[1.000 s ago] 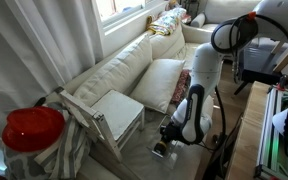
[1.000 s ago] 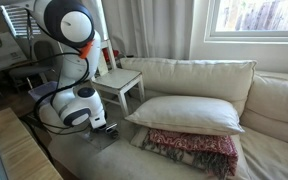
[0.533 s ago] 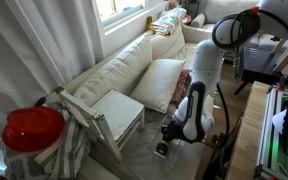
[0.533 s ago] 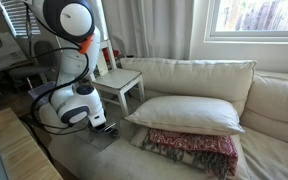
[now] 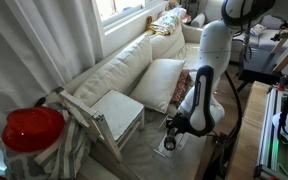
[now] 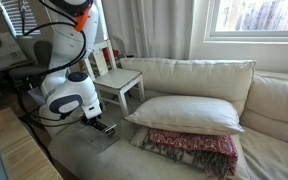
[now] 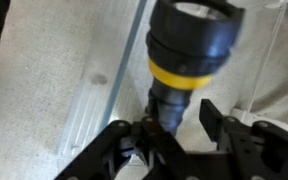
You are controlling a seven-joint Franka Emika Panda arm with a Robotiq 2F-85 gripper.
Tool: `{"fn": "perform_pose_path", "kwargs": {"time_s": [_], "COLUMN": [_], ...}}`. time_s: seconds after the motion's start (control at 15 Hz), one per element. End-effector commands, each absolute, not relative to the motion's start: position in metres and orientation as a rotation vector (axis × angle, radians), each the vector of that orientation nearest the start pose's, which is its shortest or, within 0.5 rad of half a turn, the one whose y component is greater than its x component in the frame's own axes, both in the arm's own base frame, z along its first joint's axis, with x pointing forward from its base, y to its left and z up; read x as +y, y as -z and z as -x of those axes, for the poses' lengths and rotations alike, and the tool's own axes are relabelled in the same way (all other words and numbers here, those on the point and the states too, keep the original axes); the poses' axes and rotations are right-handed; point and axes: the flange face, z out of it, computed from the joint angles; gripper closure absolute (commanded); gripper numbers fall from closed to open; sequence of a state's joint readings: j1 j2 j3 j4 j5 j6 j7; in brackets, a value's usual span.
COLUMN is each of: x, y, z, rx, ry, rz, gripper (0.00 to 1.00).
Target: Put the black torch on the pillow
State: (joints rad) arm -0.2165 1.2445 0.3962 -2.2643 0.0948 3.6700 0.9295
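In the wrist view the black torch (image 7: 192, 45) has a yellow ring and a pale lens end pointing away from me. My gripper (image 7: 174, 130) is shut on its thin rear end, with the left finger tight against it. In both exterior views the gripper (image 5: 168, 136) (image 6: 105, 126) hangs just above the sofa seat, at the end near the white chair. The cream-white pillow (image 5: 158, 82) (image 6: 184, 112) lies further along the seat against the backrest, apart from the gripper. The torch can be made out in the exterior views.
A clear plastic tray (image 7: 92, 112) (image 6: 102, 140) lies on the seat under the gripper. A red-patterned blanket (image 6: 191, 150) (image 5: 185, 84) lies beside the pillow. A white chair (image 5: 115, 112) (image 6: 121, 82) stands at the sofa's end, with a red object (image 5: 32, 128) in the foreground.
The arm has straightened upward and the gripper has risen a little off the seat and tray, carrying the torch. The pillow and blanket have not moved.
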Motion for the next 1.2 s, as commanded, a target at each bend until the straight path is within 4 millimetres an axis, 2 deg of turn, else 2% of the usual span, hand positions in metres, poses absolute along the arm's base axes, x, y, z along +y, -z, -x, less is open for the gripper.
{"fn": "perform_pose_path", "kwargs": {"time_s": [0.0,0.33,0.4,0.47,0.73,0.93,1.07,1.13], "x": [0.120,0.122,0.124,0.127,0.144,0.155,0.157,0.157], "y": [0.086,0.089,0.089,0.091,0.105,0.120,0.131,0.136], "z": [-0.393,-0.393,-0.395,-0.398,-0.405,-0.403,-0.401,-0.401], "rx": [1.488,1.488,1.487,1.473,1.429,1.377,1.370,1.370], "ry": [0.027,0.024,0.011,0.003,-0.018,-0.083,-0.113,-0.121], "rz": [2.335,2.336,2.334,2.345,2.374,2.424,2.443,2.448], "gripper": [0.52,0.52,0.27,0.27,0.01,0.00,0.25,0.32]}}
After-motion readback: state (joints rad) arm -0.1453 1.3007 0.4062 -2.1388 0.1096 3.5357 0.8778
